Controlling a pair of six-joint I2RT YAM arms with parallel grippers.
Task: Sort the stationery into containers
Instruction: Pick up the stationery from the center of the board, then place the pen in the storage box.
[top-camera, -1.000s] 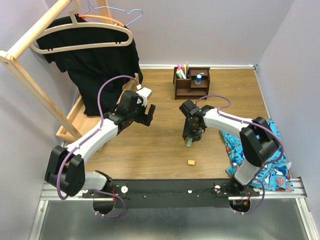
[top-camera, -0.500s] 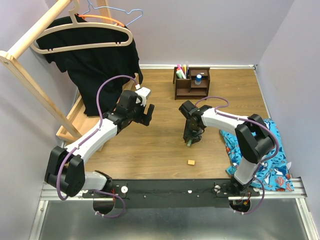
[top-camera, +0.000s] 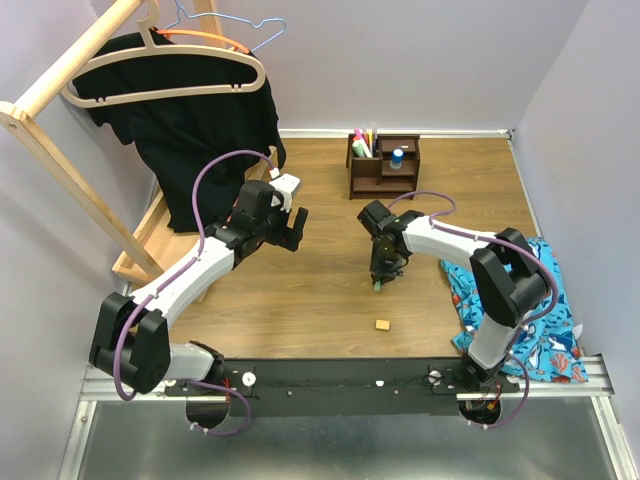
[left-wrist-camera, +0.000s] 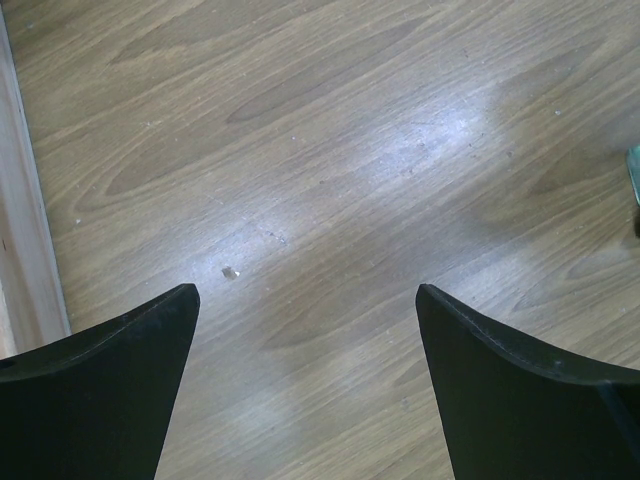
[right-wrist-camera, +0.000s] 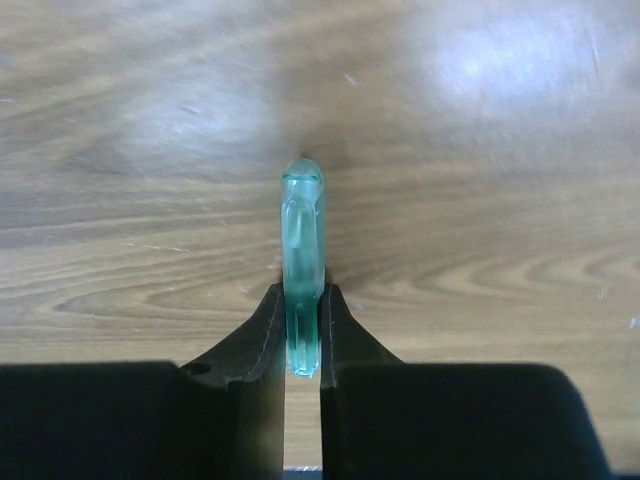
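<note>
Right wrist view: green highlighter (right-wrist-camera: 302, 262) clamped between the closed jaws of the right gripper (right-wrist-camera: 302, 300), pointing down at the table (right-wrist-camera: 480, 200), slightly right of the table's middle. Top view: eraser block (top-camera: 382, 324) lies apart, toward the near edge; brown organizer (top-camera: 375, 182) stands at the far edge, holding pens (top-camera: 361, 143) and a blue-capped tube (top-camera: 397, 157). Left gripper (left-wrist-camera: 305, 292) hangs open-jawed over bare wood, left of centre.

The highlighter (right-wrist-camera: 302, 270) is glossy translucent plastic, the table (right-wrist-camera: 480, 150) smooth wood grain.

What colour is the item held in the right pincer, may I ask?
The highlighter is translucent green, clearest in right wrist view.
</note>
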